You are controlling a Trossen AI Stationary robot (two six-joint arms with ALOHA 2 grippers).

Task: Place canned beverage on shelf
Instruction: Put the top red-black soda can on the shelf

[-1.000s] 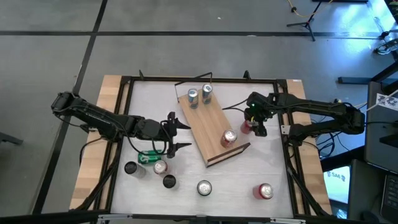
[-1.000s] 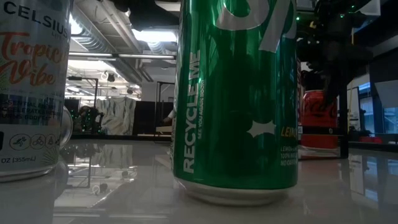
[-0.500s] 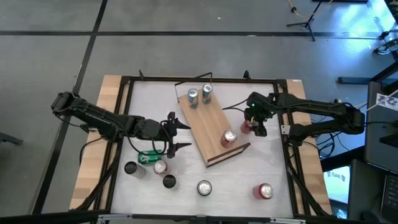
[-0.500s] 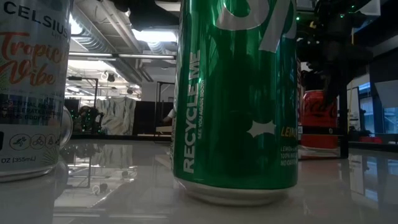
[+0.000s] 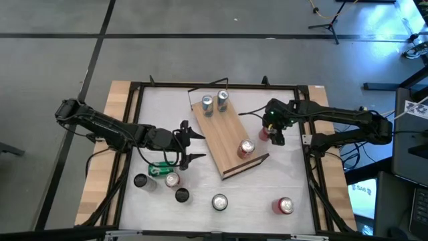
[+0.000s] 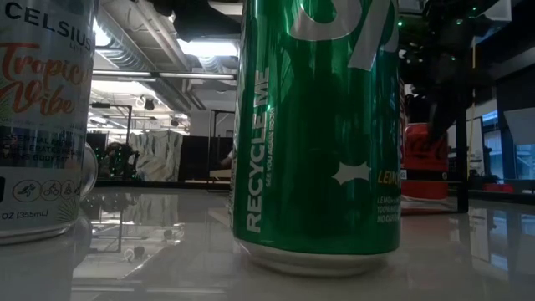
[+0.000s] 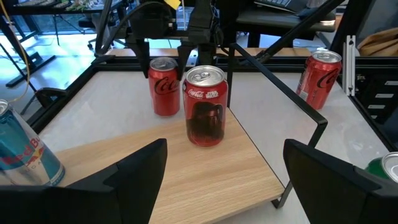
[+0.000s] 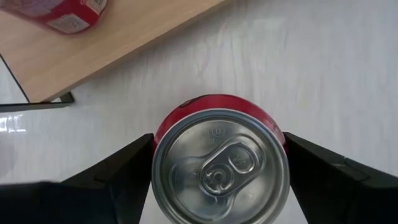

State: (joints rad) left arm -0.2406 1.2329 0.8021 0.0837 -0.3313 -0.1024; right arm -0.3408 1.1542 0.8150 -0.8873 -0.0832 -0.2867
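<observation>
We see a red cola can gripped upright between the right arm's fingers, beside the light-wood shelf, which lies angled on the desk carrying three upright cans.

A red can sits clamped between the right gripper's dark fingers, silver top up. At eleven o'clock lies the shelf, carrying another red can.

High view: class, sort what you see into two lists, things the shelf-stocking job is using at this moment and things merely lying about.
In use:
- shelf
- red cola can, between the right gripper's fingers
- red cola can on the shelf
- two silver cans

Lying about:
- green can
- loose cans
- red can
- left gripper, open, idle
</observation>
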